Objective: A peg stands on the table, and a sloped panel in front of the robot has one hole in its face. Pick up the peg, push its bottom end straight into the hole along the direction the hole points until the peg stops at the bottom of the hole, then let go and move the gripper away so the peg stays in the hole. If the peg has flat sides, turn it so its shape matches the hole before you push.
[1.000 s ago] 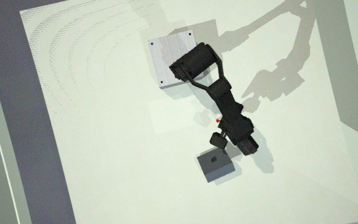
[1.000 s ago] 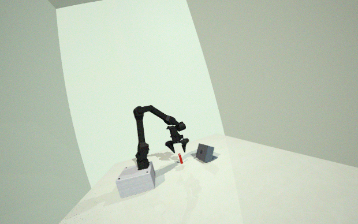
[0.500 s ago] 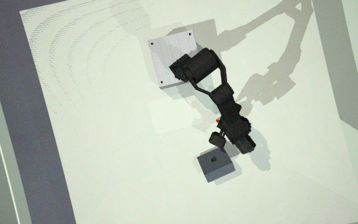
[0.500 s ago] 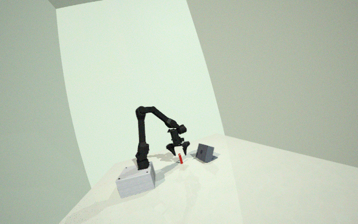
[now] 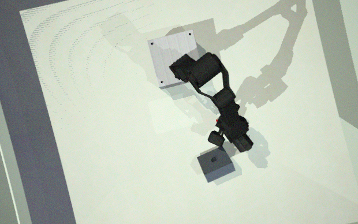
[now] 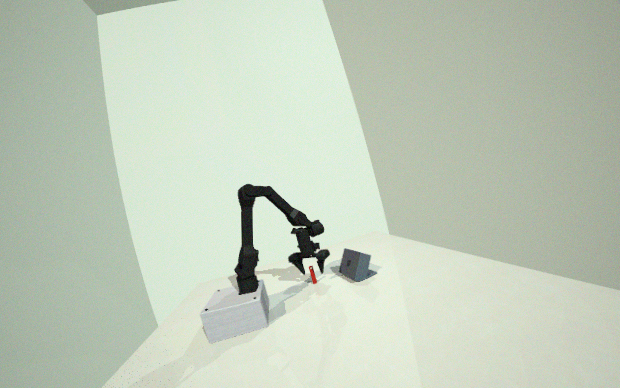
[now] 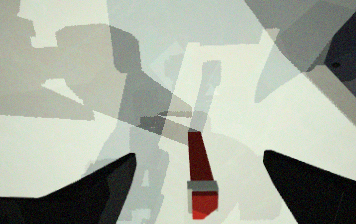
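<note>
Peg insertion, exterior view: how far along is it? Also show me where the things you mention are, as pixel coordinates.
Nothing looks completed: the red peg (image 5: 217, 120) (image 6: 312, 275) (image 7: 201, 157) is ungrasped. In hand is the approach, the open gripper (image 6: 313, 273) (image 7: 198, 157) around the peg. Left: grasping, aligning, inserting into the sloped panel's (image 5: 213, 170) (image 6: 363, 266) (image 7: 347, 67) visible hole (image 5: 213, 159) (image 6: 349, 262), releasing, withdrawing.

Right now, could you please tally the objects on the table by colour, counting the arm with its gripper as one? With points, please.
Red: 1, the peg (image 6: 313, 275) (image 7: 201, 157)
Blue-grey: 1, the sloped panel block (image 5: 219, 170) (image 6: 361, 266)
Black: 1, the arm with its gripper (image 6: 313, 266) (image 7: 198, 157)
Light grey: 1, the base block (image 5: 168, 49) (image 6: 235, 317)
Total: 4
</note>
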`<state>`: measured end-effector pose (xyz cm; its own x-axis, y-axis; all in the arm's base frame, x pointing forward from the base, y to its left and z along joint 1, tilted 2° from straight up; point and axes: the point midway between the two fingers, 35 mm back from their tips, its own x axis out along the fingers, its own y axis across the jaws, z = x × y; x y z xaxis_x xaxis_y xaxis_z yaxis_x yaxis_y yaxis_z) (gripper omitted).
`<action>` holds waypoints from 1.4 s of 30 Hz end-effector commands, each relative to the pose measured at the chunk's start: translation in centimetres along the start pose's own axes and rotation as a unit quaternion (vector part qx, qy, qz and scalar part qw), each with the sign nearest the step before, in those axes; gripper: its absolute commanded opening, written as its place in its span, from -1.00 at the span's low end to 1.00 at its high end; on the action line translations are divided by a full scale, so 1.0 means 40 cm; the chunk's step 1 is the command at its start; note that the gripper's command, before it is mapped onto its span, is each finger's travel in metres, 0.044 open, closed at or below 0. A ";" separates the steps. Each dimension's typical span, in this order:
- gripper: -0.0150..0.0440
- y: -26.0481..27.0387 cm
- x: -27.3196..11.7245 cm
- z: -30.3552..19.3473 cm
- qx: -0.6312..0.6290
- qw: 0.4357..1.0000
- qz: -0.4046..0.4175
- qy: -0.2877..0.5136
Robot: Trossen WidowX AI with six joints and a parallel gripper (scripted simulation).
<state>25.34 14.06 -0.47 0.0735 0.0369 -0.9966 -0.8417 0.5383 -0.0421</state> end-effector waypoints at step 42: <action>-0.49 0.001 0.003 -0.002 0.000 1.000 0.001 0.002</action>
<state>25.24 14.01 -0.62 0.0692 0.0350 -0.9970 -0.8419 0.5382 -0.0395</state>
